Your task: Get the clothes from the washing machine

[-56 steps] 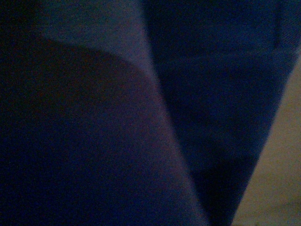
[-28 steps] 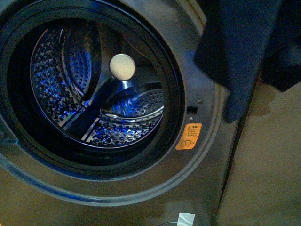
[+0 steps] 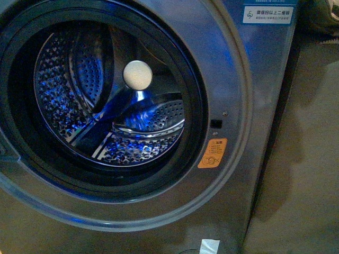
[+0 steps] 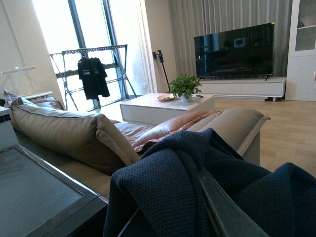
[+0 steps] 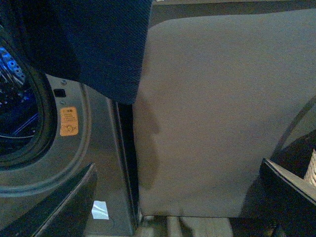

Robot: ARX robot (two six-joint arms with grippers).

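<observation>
The washing machine (image 3: 233,79) fills the front view. Its round black-rimmed porthole is open and the perforated steel drum (image 3: 69,90) holds no fabric. Neither gripper shows in the front view. In the left wrist view my left gripper (image 4: 177,212) is shut on the clothes (image 4: 163,182), dark navy knit draped over its fingers (image 4: 224,207) and held high, facing the room. In the right wrist view the clothes (image 5: 98,44) hang beside the machine's front (image 5: 94,148). My right gripper (image 5: 173,207) is open and empty, low by the machine's right side.
An orange sticker (image 3: 213,153) and a blue-white label (image 3: 267,14) mark the machine's front. A plain panel (image 5: 212,113) stands right of it. A woven basket (image 5: 311,170) shows at the edge. A beige sofa (image 4: 74,133), a coffee table (image 4: 163,106) and a TV (image 4: 234,49) lie behind.
The clothes covered the front camera a second ago, then hung at the upper right. They have now risen out of the front view, baring the drum and the blue-white label.
</observation>
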